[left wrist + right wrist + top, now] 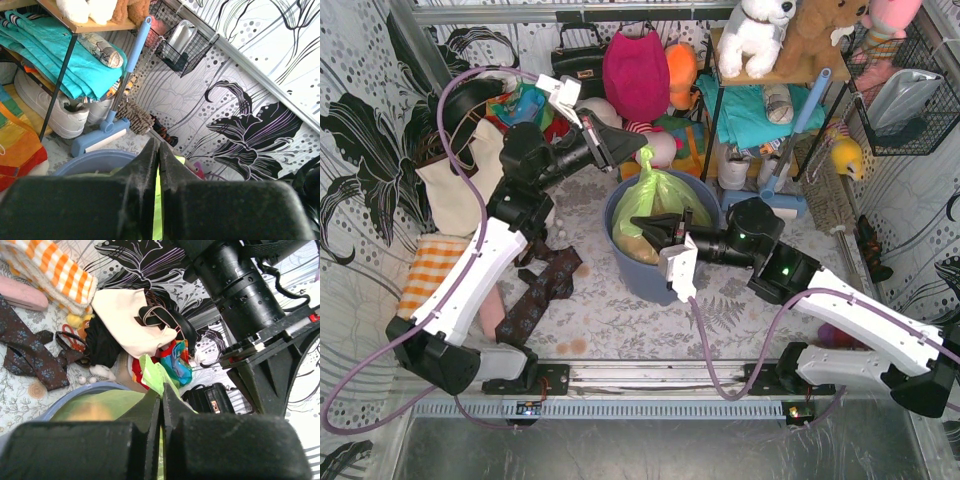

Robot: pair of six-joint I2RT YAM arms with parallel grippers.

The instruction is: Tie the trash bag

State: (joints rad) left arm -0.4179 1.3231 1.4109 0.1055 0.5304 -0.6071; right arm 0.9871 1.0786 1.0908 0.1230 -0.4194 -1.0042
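Note:
The light-green trash bag sits in the round blue-grey bin, with brownish paper showing through it. My left gripper is shut on a strip of the bag's top, raised above the bin; green plastic shows between its fingers in the left wrist view. My right gripper is shut on another part of the bag's top at the bin's left side; a green flap sticks out past its fingertips in the right wrist view.
A dark patterned necktie and an orange-checked cloth lie left of the bin. Bags and toys crowd the back wall. A shelf rack with shoes and a blue brush stands right of the bin.

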